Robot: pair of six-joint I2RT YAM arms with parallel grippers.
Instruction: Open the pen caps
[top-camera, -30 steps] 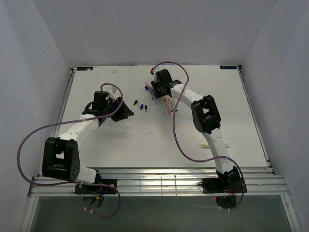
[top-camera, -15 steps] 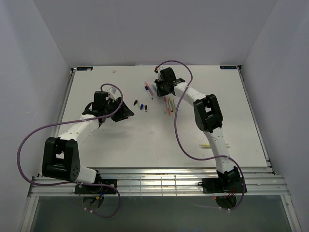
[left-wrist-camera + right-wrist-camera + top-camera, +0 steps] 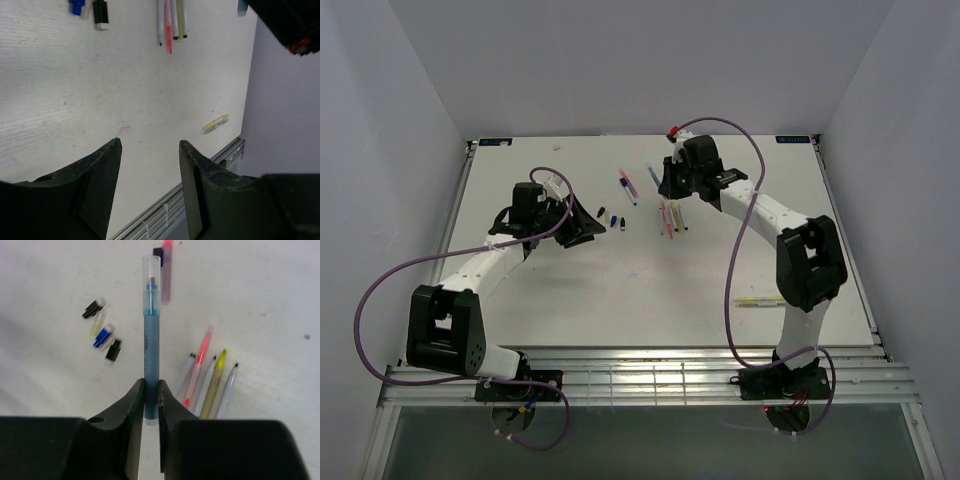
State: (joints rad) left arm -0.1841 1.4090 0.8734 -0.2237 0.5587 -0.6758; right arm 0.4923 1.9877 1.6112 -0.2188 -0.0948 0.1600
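Against one second back: finds right arm (image 3: 790,240) swung out to the right, wrist carried a little to the right, to just beyond the pen cluster. Finds left arm (image 3: 485,265) only nudged toward desk centre.

Desk (image 3: 570,290): white, carrying all items below.

Right jaws: clamped tight on blue pen (image 3: 151,340), gripping low on the barrel. Pen pointing straight away from the wrist over the desk, with clear cap (image 3: 151,267) seated on its far end.

Left jaws: parted, gripping nothing, hanging over bare desk just left of the loose caps.

Uncapped pens (image 3: 670,217): fanned cluster lying side by side on the desk, just near of the right wrist. White, pink and yellow barrels, tips exposed.

Pink pen (image 3: 626,184): lying apart, to the left of the cluster.

Two pens (image 3: 757,300): lying side by side, well apart, toward the near right of the desk.

Loose caps, in a short line between left jaws and cluster:
- black cap (image 3: 92,308)
- yellow cap (image 3: 97,325)
- blue cap (image 3: 102,336)
- second black cap (image 3: 114,350)
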